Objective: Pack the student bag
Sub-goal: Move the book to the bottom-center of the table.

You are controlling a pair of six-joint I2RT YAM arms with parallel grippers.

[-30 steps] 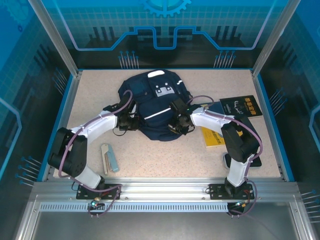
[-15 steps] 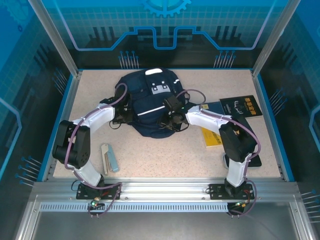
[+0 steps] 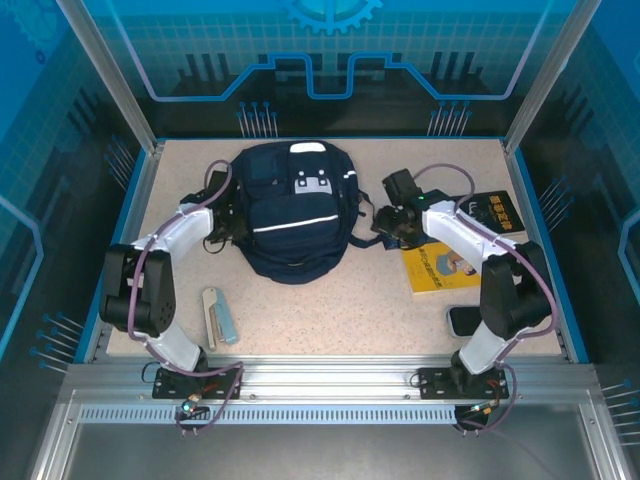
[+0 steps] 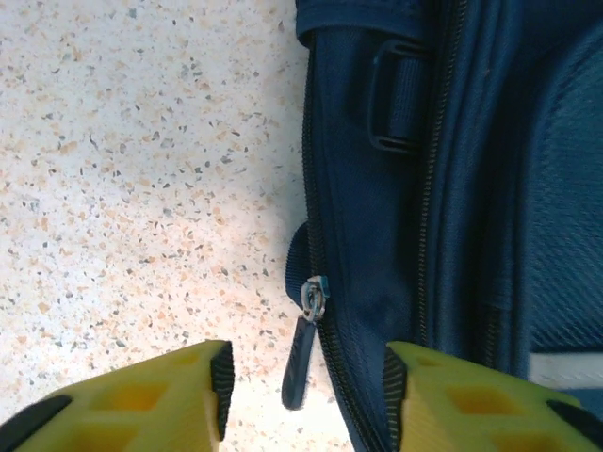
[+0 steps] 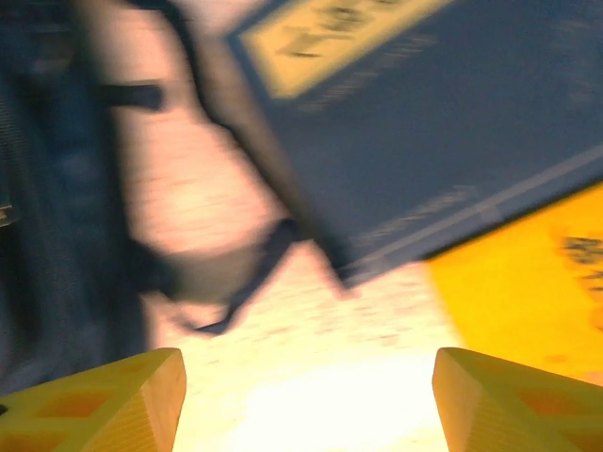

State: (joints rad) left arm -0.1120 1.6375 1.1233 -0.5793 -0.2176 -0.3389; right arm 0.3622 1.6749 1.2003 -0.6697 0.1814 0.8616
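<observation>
- While the student bag (image 3: pixel 295 215) lies flat at the far middle of the tabletop (image 3: pixel 350 310) with its front pocket up, the overhead view shows one arm at each flank. The left pincer (image 3: pixel 224 218) is just beside the bag's left side and the right pincer (image 3: pixel 384 230) just beside its right side. Laid out square like this, the bag seems placed so both arms can reach its zips.
- Overhead too, a navy book (image 3: pixel 485 212) and a yellow book (image 3: pixel 445 268) lie to the right of the bag, with a small pale flat item (image 3: pixel 218 315) near the left arm. I judge all three are waiting to go in, so packing looks barely begun.
- From the left wrist, the yellow fingers (image 4: pixel 141 405) stand spread and pinch nothing. The bag's side wall (image 4: pixel 424 188) takes up the right half and bare tabletop the left. A zip pull (image 4: pixel 301 363) dangles from its slider between the fingers, touching neither. That line-up suggests the pincer is set to take the pull. Whether the zip is open, I cannot tell.
- From the right wrist the picture is blurred. The fingers (image 5: pixel 104 405) are spread wide over bare tabletop with nothing between them. The bag is a dark mass at the left edge (image 5: pixel 47 217), beside the left finger but apart from it, and a strap (image 5: pixel 236 282) trails from it. The navy book lies ahead and the yellow book to the right.
</observation>
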